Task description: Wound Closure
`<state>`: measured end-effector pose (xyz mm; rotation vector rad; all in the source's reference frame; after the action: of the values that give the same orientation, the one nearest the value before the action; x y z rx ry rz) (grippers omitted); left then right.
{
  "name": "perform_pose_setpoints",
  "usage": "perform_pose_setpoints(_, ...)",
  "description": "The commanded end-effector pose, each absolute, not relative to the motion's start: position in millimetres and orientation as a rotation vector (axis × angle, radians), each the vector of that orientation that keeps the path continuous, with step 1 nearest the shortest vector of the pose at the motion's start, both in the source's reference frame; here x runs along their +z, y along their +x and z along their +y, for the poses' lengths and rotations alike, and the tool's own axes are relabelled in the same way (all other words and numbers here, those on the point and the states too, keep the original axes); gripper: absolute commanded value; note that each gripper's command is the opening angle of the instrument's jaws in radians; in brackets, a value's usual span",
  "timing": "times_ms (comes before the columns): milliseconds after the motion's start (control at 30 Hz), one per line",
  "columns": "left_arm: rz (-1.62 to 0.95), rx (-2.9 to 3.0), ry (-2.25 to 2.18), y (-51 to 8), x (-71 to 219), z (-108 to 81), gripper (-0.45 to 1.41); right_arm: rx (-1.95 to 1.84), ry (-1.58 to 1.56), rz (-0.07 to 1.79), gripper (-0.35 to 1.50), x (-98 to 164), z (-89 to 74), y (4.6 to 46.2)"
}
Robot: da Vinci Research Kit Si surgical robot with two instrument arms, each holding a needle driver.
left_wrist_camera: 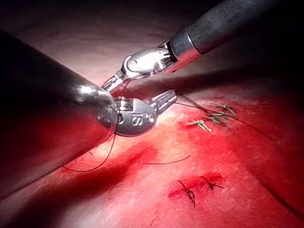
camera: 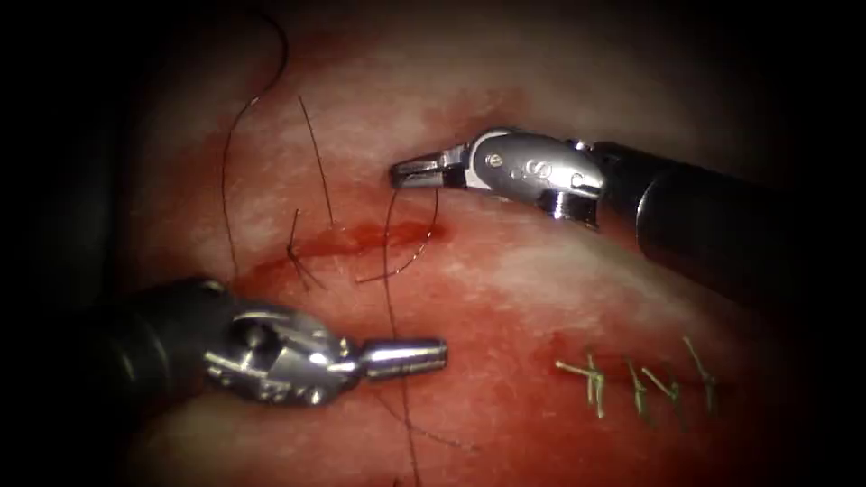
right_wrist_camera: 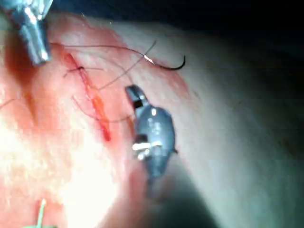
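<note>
Tissue wet w/ red fluid, cut centre. L tool clenched on thread at 6, R tool seems clenched on it at 12. Needle lies free at 11, not in tissue. Risk: hard pull could tear cut edge or snap thread

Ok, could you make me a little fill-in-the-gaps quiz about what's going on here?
1. The left arm's tool has its jaws shut on the ____.
2. The needle lies loose on the tissue, held by ____ tool; the right arm's tool is shut above the cut.
3. A dark knot sits near the cut's ____ end.
4. The green stitches lie to the cut's lower ____.

Missing words: thread; neither; left; right.
</note>
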<state>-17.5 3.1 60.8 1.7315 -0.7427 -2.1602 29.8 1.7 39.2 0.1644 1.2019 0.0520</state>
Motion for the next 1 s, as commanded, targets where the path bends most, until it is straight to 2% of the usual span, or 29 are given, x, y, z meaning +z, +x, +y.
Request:
perform_pose_setpoints(33,-0.72,-2.129,1.724,-18.0,61,3.2,-0.45,0.049,0.163,1.205,-0.35,40,2.3,30.5)
perform_pose_setpoints(267,-0.688,-2.109,1.73,-15.7,61,4.2,-0.45,0.045,0.171,1.207,-0.35,39,1.7,29.8)
perform_pose_setpoints(633,-0.743,-2.271,1.609,-7.8,61,5.8,-0.45,0.03,0.203,1.268,-0.33,34,-3.1,27.7)
perform_pose_setpoints(767,-0.755,-2.319,1.551,-6.7,62,6.1,-0.45,0.106,0.185,1.331,0.88,33,-3.3,27.8)
perform_pose_setpoints(833,-0.761,-2.338,1.527,-6.5,63,6.2,-0.45,0.152,0.167,1.366,1.23,33,-2.8,27.7)
perform_pose_setpoints(933,-0.772,-2.355,1.496,-6.4,63,6.3,-0.45,0.236,0.177,1.405,1.47,34,-1.6,27.3)
perform_pose_setpoints(1000,-0.782,-2.355,1.476,-6.4,63,6.2,-0.45,0.269,0.181,1.427,1.47,34,-1.0,26.6)
